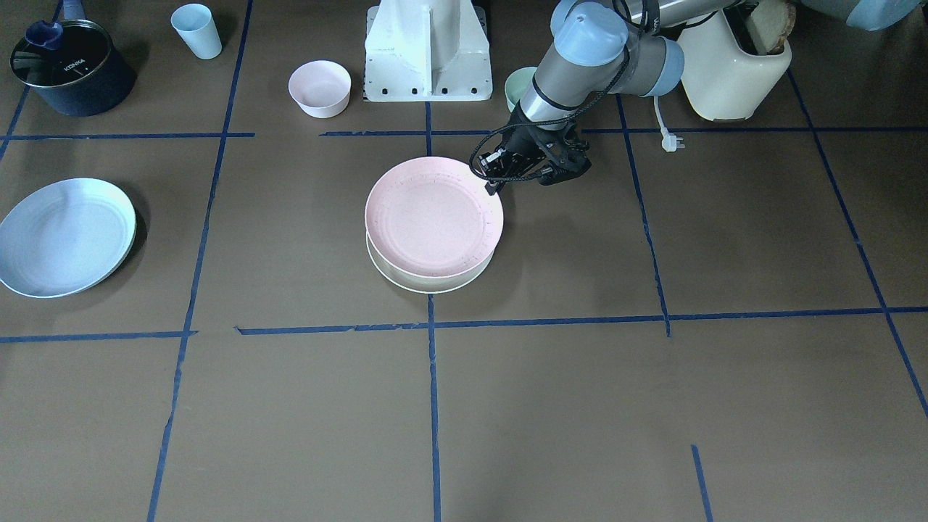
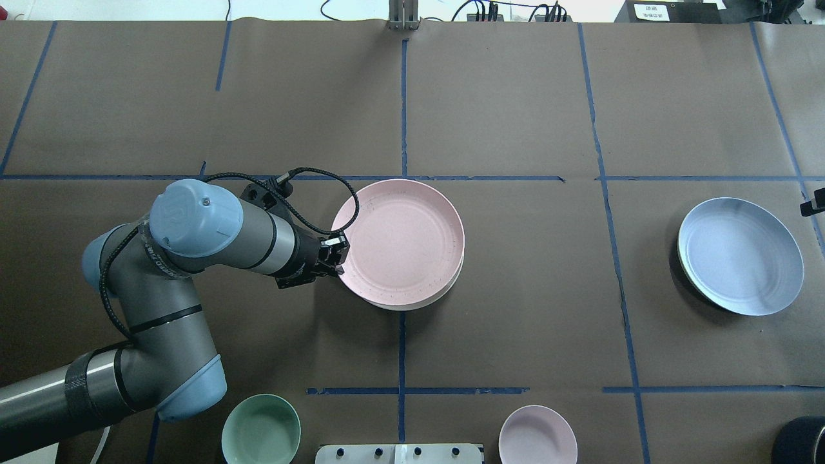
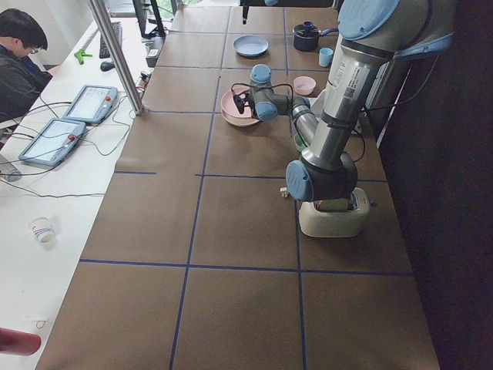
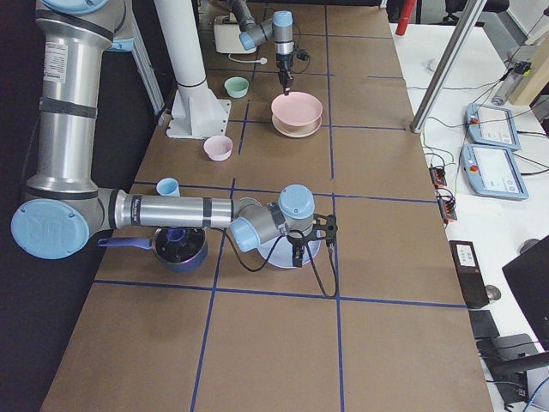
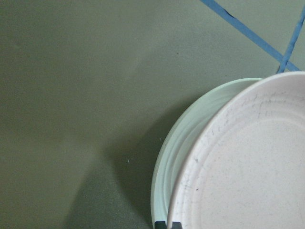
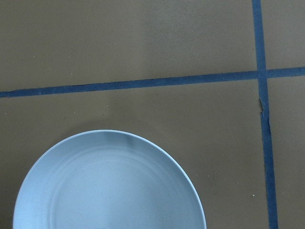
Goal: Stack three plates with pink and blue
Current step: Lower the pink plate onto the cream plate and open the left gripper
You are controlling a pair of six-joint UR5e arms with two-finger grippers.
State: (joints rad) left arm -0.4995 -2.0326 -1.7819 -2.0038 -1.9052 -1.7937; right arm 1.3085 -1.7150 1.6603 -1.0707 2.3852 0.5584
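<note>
The pink plate (image 1: pixel 433 216) lies tilted on the cream-yellow plate (image 1: pixel 428 281) at the table's middle, its rim raised on the left gripper's side. My left gripper (image 1: pixel 496 185) is shut on the pink plate's rim (image 2: pixel 403 241); its fingertips (image 5: pixel 167 224) show at the rim in the left wrist view. The blue plate (image 2: pixel 741 254) lies alone at the robot's far right. My right gripper (image 2: pixel 813 205) barely shows at the overhead view's edge, beside the blue plate (image 6: pixel 109 186). It is open.
A small pink bowl (image 1: pixel 320 88) and a mint-green bowl (image 2: pixel 261 430) stand near the robot's base (image 1: pixel 428 51). A light blue cup (image 1: pixel 196 30) and a dark pot (image 1: pixel 69 69) stand behind the blue plate. A cream toaster (image 1: pixel 732 65) stands behind the left arm.
</note>
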